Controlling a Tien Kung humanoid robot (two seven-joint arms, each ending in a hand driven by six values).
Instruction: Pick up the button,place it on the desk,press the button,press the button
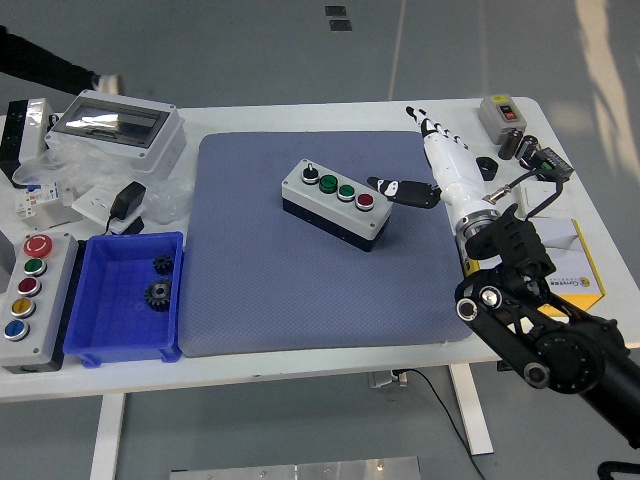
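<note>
Head view: right hand (420, 170) hovers just right of the button box (336, 204) (on the blue pad (320, 290)), fingers spread, holding nothing.

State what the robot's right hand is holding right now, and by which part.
Nothing is held. The right hand is open over the blue mat, its thumb reaching toward the button box, not touching it.

A white table (300, 362) carries a blue-grey mat (260, 290); left of the mat sits a blue bin (100, 345) holding two dark gears (158, 292); beside it, a grey five-button panel (28, 300); behind, a clear-lidded enclosure (115, 125) and a black adapter (125, 205); a yellow box (585, 275) lies at the right; a grey switch (500, 113) sits at the far right corner.
</note>
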